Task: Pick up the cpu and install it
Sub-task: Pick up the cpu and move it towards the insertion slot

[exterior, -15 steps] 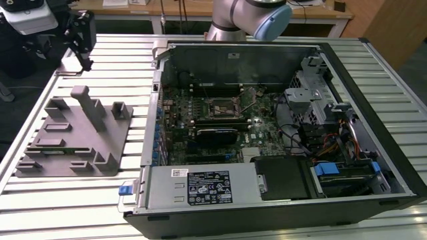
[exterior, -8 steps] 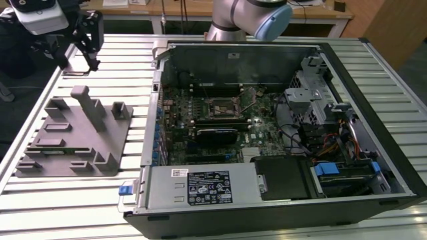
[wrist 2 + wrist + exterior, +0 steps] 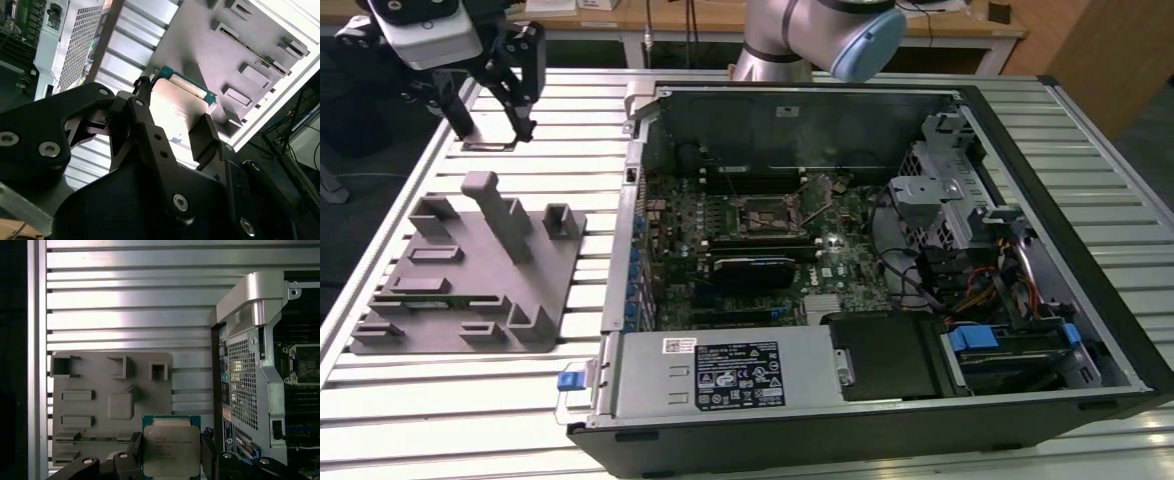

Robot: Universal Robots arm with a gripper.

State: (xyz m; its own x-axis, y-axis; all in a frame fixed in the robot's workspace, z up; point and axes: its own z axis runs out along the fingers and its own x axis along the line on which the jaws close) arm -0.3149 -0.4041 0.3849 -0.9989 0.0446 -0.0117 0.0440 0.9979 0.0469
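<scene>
Cpu (image 3: 171, 450) clamped between fingers (image 3: 202, 140), fixture (image 3: 100, 390) nearby.

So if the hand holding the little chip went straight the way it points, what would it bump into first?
Probably the edge of the grey tray, or the slatted table right beside it. The hand, shut on the cpu, points down there, but depth is hard to judge.

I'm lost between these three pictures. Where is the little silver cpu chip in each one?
Exterior view: the cpu is probably the pale strip between the claw's tips, upper left, beyond the grey tray.
First wrist view: a silvery square, face-on, gripped between the claw's fingers, with the tray behind.
Second wrist view: a shiny plate between the same fingers, tray beyond.
Shared landmark: the grey tray.
</scene>
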